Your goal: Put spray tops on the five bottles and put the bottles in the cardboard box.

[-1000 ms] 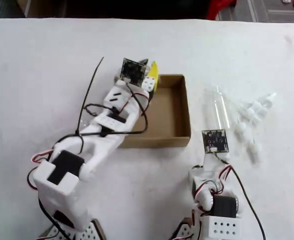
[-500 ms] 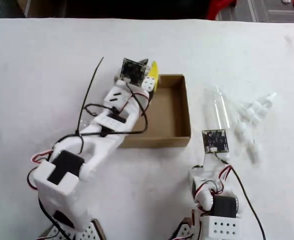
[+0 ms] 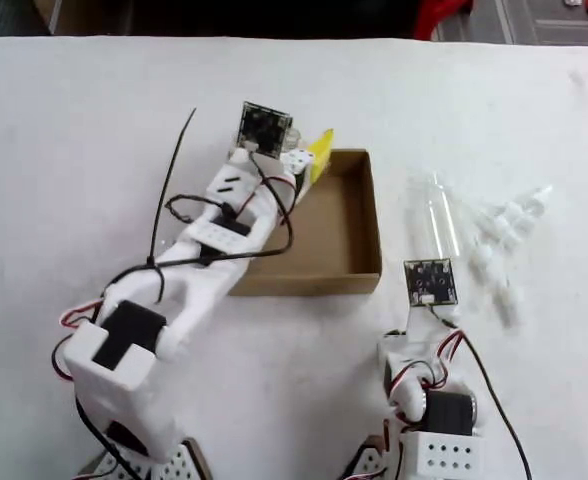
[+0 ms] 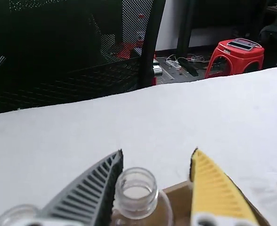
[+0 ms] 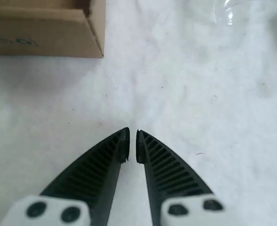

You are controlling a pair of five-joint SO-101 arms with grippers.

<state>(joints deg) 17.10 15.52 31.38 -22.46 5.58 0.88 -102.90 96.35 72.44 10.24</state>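
Left gripper [image 4: 157, 153]: jaws apart, one finger grey, one yellow. Between them stands an open bottle [image 4: 136, 190], neck up, with no spray top on it. Its neck lies against the grey finger, with a gap to the yellow one, so it is not clamped. A second bottle [image 4: 9, 217] shows only its clear rim, just outside the grey finger.

From the high view, this gripper sits at the 11 o'clock corner of the box [image 3: 373, 215], yellow finger over the rim. Whether the open bottle stands inside the box or just outside that corner cannot be told. The left arm stretches from 7 o'clock of the table [image 3: 94, 120] toward that corner, covering the box's 9 o'clock wall.

Lying bottle [image 3: 440, 222]: clear, on its side on the table at 3 o'clock of the box, apart from it. Spray tops [image 3: 502, 235]: a loose white cluster at 3 o'clock of the lying bottle, just beside it.

Right gripper [image 5: 132, 141]: both fingers black, tips nearly touching, nothing between them. It is low over bare table at 5 o'clock of the box, with a box corner ahead of it.

Past the table's far edge is a red stool [image 4: 237, 54].
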